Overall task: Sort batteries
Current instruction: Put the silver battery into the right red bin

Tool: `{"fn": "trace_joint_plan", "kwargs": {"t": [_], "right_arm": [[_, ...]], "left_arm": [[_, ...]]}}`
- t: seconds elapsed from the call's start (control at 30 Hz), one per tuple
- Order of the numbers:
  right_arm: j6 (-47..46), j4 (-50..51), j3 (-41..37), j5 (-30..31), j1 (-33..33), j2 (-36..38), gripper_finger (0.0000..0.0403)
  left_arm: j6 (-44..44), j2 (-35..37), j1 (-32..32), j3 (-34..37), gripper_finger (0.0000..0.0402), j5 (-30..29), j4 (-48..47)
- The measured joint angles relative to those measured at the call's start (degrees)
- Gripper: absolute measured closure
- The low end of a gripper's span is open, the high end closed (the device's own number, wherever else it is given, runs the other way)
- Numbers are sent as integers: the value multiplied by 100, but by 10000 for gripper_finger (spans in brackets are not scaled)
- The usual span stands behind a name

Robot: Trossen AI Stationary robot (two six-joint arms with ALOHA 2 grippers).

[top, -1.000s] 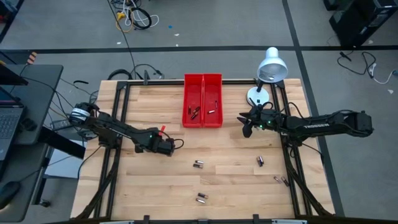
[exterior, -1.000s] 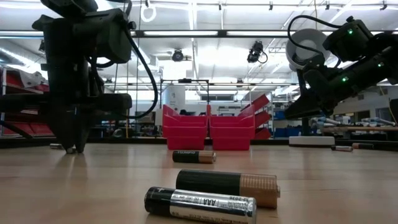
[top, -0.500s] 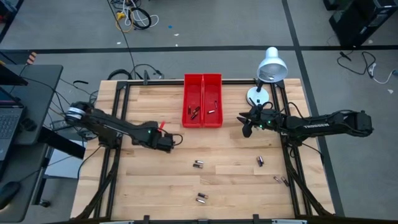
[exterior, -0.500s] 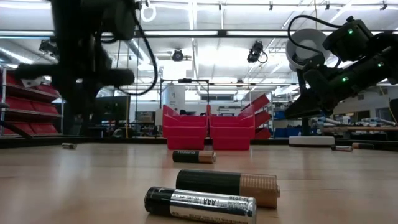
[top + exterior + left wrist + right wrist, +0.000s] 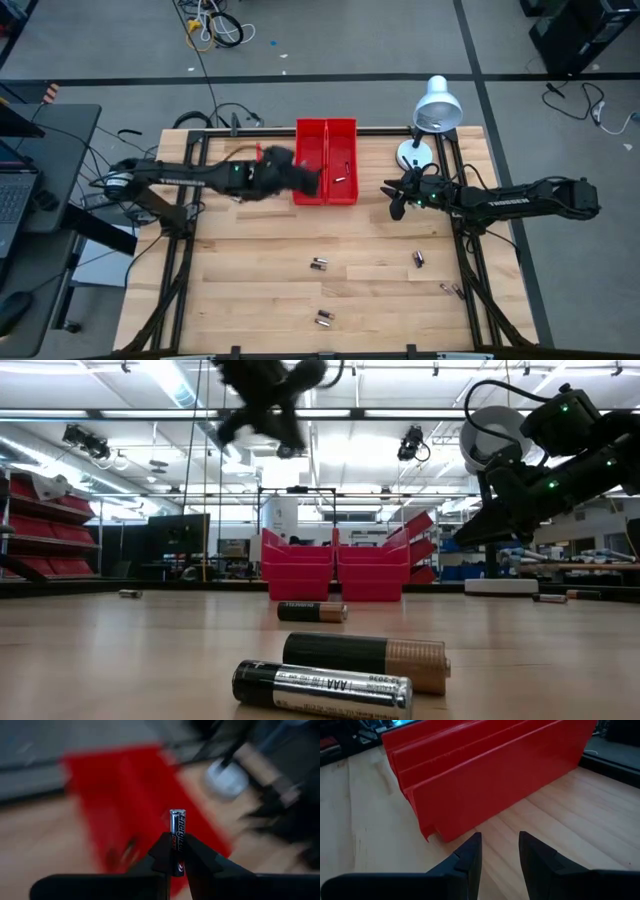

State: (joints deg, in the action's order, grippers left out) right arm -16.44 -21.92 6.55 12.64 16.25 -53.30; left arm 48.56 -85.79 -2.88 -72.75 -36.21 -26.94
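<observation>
Over the red bin [image 5: 326,160] at the back of the worktop [image 5: 250,290], the left claw [image 5: 308,181] hangs above the bin's left compartment, clamped on a single slim battery [image 5: 177,832] that stands upright between its fingertips, about half its length showing above them. This looks like the delivery step of the sort: one cell lifted and carried to the bin, not yet let go. Both compartments already hold a few cells, though which type belongs on which side cannot be read from above. The next move probably calls for centring the claw over the correct compartment, lowering a little so the cell does not bounce out, and parting the fingers (the held cell looks like the thin kind, so it should join others of its size). The right claw [image 5: 499,854] waits just beside the bin's right wall, well above the wood, its fingers a little apart and holding nothing. More cells lie loose on the front half of the worktop: a pair touching side by side [image 5: 319,265], another pair nearer the front edge [image 5: 323,320], one to the right [image 5: 418,259], and a couple by the right rail [image 5: 452,290]. From table height, a gold-and-black cell [image 5: 365,661] lies behind a silver one marked AAA [image 5: 322,688].
</observation>
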Motion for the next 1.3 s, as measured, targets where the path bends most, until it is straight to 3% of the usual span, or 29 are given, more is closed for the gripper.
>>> {"fn": "trace_joint_plan", "kwargs": {"t": [0.2, 0.37, 0.67, 0.83, 1.07, 1.3], "right_arm": [[8, 10, 0, 18, 0, 0, 286], [13, 10, 0, 25, 0, 0, 286], [14, 14, 0, 36, 0, 0, 286], [56, 15, 0, 38, 0, 0, 286], [56, 14, 0, 38, 0, 0, 286], [47, -9, 0, 38, 0, 0, 286]], "left_arm": [[-1868, -489, -379, 0, 354, 428, 2579], [-1964, -1093, -680, 0, 354, 938, 3456], [-1814, -1907, -1090, 2, 350, 934, 3639], [-1825, -1990, -1196, 2, 313, 1071, 3583], [-1855, -1981, -1288, 0, 250, 1808, 3669], [-1884, -1862, -1292, 0, 230, 1817, 3636]]}}
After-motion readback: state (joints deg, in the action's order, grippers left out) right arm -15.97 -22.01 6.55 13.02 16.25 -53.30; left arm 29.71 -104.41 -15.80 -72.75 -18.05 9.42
